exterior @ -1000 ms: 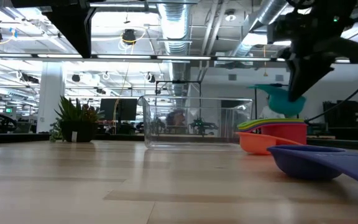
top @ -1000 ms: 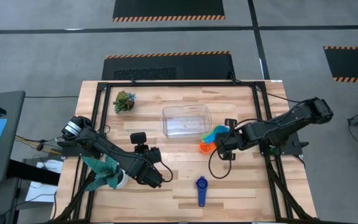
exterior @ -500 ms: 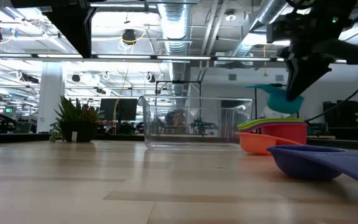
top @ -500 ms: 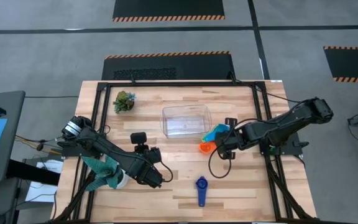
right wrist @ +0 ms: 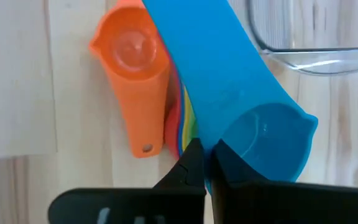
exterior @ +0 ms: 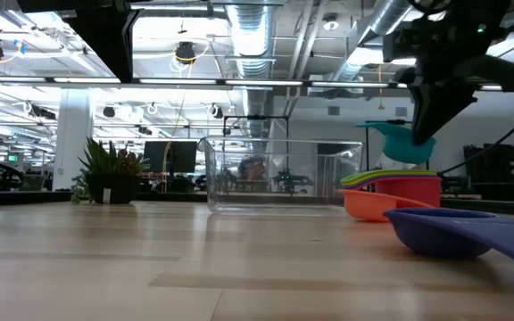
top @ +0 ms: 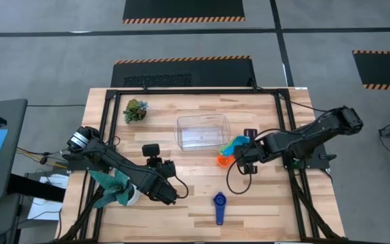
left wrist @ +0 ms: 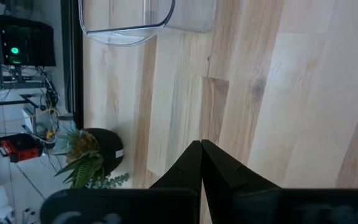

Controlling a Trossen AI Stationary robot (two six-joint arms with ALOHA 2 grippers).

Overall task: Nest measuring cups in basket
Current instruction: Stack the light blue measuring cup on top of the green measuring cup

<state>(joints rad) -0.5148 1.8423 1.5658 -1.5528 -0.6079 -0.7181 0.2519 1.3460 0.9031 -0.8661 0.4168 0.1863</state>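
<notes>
Your right claw (right wrist: 202, 163) is clamped on the flat handle of the light blue cup (right wrist: 263, 140), holding it in the air just above the cup stack (exterior: 391, 190) and beside the basket (top: 203, 131). Treat the cup as light, rigid, smooth plastic: it should not deform, but a thin handle pinched at one end can pivot or slip, so keep the grip square across the handle and well in from its tip. The stack, with an orange cup (right wrist: 133, 78) beside red, yellow and green rims, rests on the tabletop (top: 181, 207) just outside the basket's near corner. The dark blue cup (top: 219, 207) lies apart, toward the front edge. Your left claw (left wrist: 201, 163) is fully closed on nothing, parked in the air above the tabletop well away from the cups. Compared with the view one second earlier, almost nothing differs: the light blue cup hangs at practically the same height and position, and both arms hold their poses.
</notes>
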